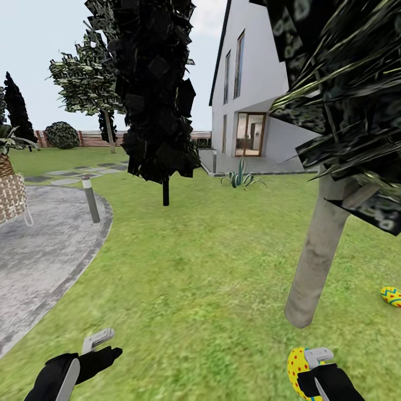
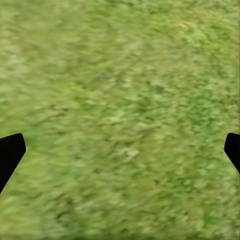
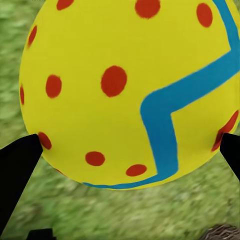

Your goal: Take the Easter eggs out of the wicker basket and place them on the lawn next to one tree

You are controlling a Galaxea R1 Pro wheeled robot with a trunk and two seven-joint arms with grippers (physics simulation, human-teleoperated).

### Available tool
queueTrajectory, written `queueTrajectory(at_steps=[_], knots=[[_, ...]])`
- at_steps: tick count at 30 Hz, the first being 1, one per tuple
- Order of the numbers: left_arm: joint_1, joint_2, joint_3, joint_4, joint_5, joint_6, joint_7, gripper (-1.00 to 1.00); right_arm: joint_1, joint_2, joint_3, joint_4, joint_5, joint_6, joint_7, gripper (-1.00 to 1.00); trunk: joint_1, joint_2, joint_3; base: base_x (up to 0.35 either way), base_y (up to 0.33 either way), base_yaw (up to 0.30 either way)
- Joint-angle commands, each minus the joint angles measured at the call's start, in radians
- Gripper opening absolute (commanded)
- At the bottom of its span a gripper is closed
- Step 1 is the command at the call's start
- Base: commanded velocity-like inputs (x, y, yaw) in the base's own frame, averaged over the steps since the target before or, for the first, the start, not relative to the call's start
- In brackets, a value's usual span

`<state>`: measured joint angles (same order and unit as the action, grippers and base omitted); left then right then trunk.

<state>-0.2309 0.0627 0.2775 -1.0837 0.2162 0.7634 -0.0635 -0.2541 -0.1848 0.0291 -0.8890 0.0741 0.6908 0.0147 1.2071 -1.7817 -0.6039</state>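
A: Lawn first. Wide, flat grass, with a paved patch off to the left. Does it slope?

B: Can't tell. If it does, an egg set down could roll off.

A: Tree?

B: Pale trunk close ahead on the right, leaning a little, dark crown overhead. The risk, as I judge it: the right arm reaches in and knocks the trunk, or the egg lands well apart from it and doesn't count as next to it.

A: Basket?

B: Just a bit of its brown woven rim, at the lower right corner of the right wrist view. Its inside is hidden, so I can't say whether an egg remains.

A: Eggs?

B: One egg on the grass, near the trunk base to its right. Held egg sits between the fingers of the right gripper, clamped on it low over the grass. Released from a height, it may bounce or bump the lying one.

A: Left gripper?

B: Spread wide over bare grass, nothing in it.
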Motion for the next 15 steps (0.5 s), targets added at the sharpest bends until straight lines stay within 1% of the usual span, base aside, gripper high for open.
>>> queueTrajectory(at_steps=[1,4,6,11,15], knots=[[-0.001,0.000,0.002,-0.001,-0.002,0.005,-0.007,1.00,-0.001,-0.001,0.003,-0.001,0.008,0.006,0.001,-1.00,0.000,-0.001,-0.001,0.000,0.000,0.000],[-0.001,-0.002,0.002,0.001,0.000,0.006,-0.008,1.00,-0.001,-0.001,0.003,-0.001,0.009,0.005,0.001,-1.00,0.000,-0.001,-0.001,0.018,0.012,0.000],[-0.001,-0.002,0.002,0.001,0.001,0.007,-0.007,1.00,-0.001,-0.001,0.003,-0.001,0.007,0.006,0.001,-1.00,0.000,-0.001,-0.001,0.218,0.141,0.000],[-0.001,0.000,0.003,0.000,-0.001,0.007,-0.006,1.00,-0.001,0.000,0.004,0.001,0.004,0.005,0.001,-1.00,0.000,-0.001,-0.001,0.281,0.205,0.000],[-0.001,0.000,0.003,-0.001,-0.001,0.007,-0.006,1.00,-0.001,0.000,0.003,0.001,0.005,0.006,0.001,-1.00,0.000,-0.001,-0.001,0.233,0.265,0.000]])
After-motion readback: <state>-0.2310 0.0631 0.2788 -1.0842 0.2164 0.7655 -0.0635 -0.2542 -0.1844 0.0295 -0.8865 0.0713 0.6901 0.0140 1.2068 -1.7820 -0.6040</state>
